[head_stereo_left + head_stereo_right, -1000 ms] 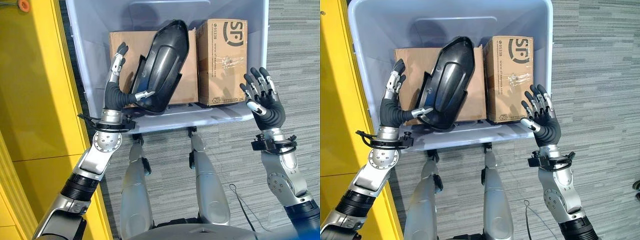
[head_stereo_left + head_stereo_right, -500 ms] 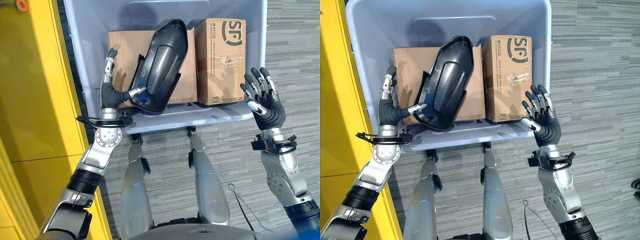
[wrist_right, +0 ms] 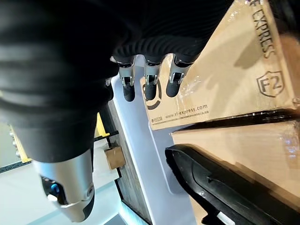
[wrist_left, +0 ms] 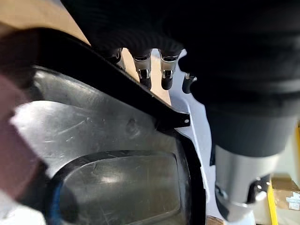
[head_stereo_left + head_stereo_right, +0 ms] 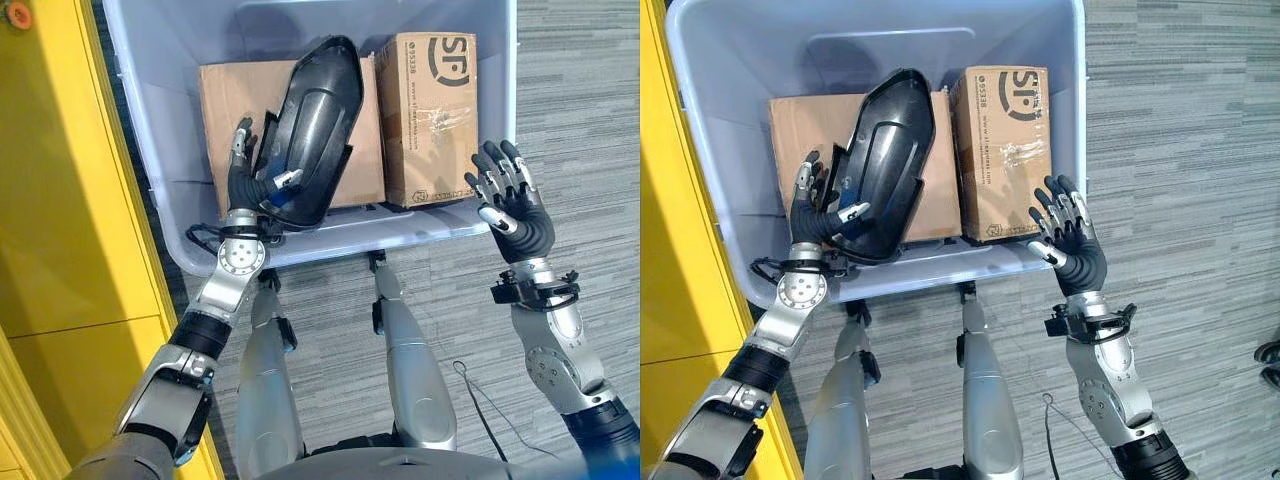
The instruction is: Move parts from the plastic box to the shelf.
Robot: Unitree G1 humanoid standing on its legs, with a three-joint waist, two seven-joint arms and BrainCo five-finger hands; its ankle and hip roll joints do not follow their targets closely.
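gripping black part (image 5: pixel 312 125), left hand (image 5: pixel 252 180)

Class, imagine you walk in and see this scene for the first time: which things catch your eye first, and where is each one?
A glossy black moulded part leans across a flat cardboard box inside the pale plastic box, with the left hand at its lower edge, thumb on the shell. An upright cardboard carton stands to its right, and the right hand is open at the box's front rim. A yellow panel runs along the left.
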